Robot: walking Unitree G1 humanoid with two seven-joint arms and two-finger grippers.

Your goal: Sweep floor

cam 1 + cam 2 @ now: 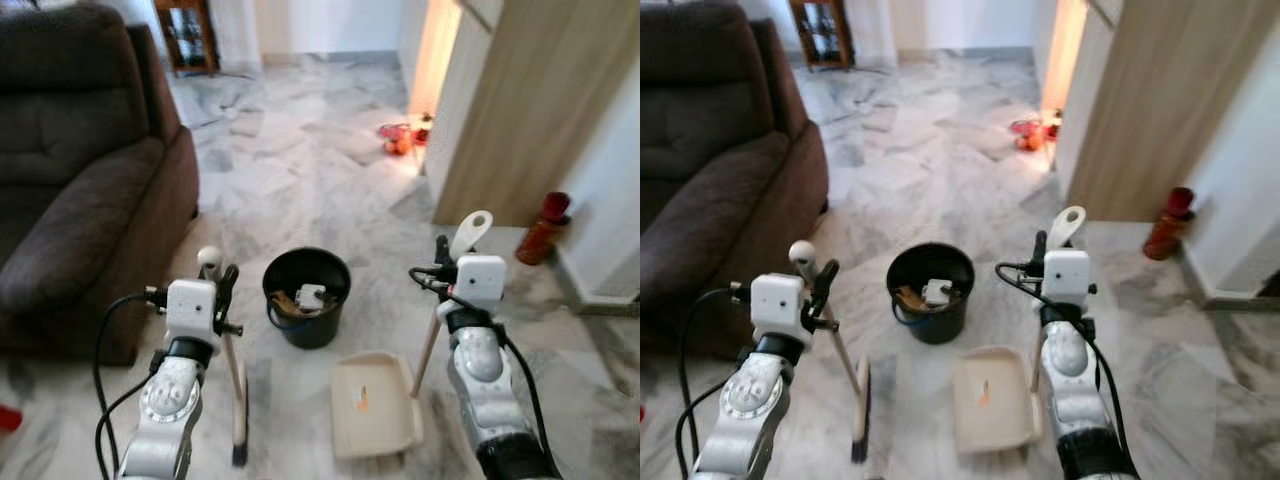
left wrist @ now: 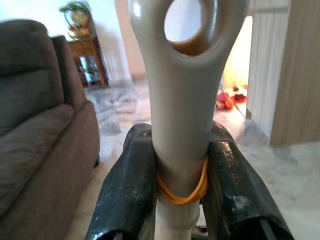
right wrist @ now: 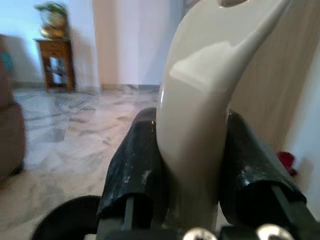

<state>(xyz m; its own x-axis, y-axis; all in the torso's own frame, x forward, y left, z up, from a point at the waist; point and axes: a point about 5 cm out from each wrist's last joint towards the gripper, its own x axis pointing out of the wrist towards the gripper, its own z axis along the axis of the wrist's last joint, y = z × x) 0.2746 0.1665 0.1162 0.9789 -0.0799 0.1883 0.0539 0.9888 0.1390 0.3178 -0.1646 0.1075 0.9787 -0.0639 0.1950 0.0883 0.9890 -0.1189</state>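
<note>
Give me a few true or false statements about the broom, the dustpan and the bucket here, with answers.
1. The left gripper is shut on the broom handle. True.
2. The dustpan lies inside the black bucket. False: it sits on the floor beside the bucket.
3. The right gripper grips the dustpan handle. True.
4. The bucket is empty. False: it holds some scraps.
5. The brown sofa is on the robot's right. False: it is on its left.

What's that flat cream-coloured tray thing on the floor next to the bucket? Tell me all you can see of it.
It is a dustpan, cream, plastic by its look, lying flat on the marble floor just in front of the black bucket. A small orange sticker is on its shallow pan. A long pale handle rises from its side, ending in a loop, and the right gripper is shut on that handle near the top.
</note>
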